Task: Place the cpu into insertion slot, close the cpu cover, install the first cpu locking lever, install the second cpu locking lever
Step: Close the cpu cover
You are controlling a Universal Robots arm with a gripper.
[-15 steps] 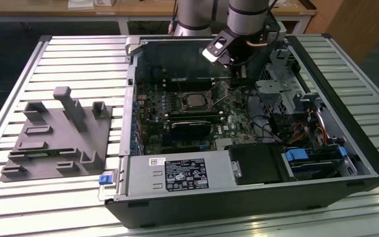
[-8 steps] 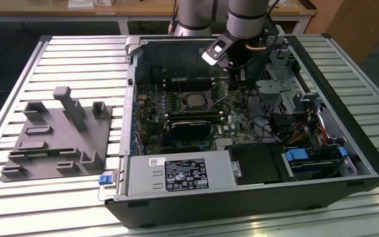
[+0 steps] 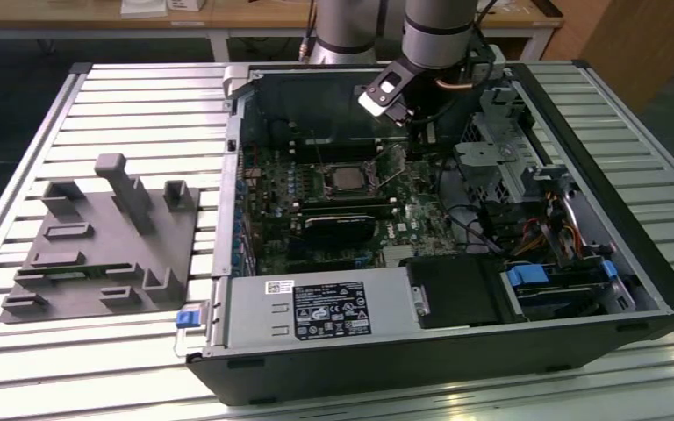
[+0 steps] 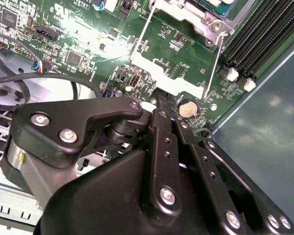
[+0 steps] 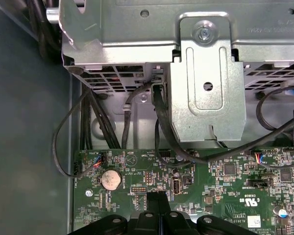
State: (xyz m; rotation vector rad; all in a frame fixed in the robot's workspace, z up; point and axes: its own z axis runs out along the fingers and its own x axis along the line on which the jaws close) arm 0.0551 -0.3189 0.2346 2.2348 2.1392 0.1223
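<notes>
Inside the open computer case, the insertion slot (image 3: 347, 178) sits on the green motherboard (image 3: 313, 219). The cpu (image 3: 347, 179) shows as a pale square in it, framed by the silvery cpu cover (image 3: 329, 168). In the second wrist view a corner of the cover (image 4: 198, 17) appears, and two thin wire levers (image 4: 143, 32) (image 4: 216, 58) run out from the socket over the board. My gripper (image 3: 413, 139) hangs above the board on the exterior view's right of the socket. Its fingers (image 4: 160, 105) (image 5: 159, 203) are pressed together with nothing between them.
A round coin battery (image 4: 187, 108) (image 5: 111, 179) lies just beyond the fingertips. A metal drive cage (image 5: 206, 73) with black cables (image 5: 161, 122) stands close by. Black memory slots (image 4: 257, 39) flank the socket. A grey fixture block (image 3: 103, 246) rests on the slatted table at the exterior view's left.
</notes>
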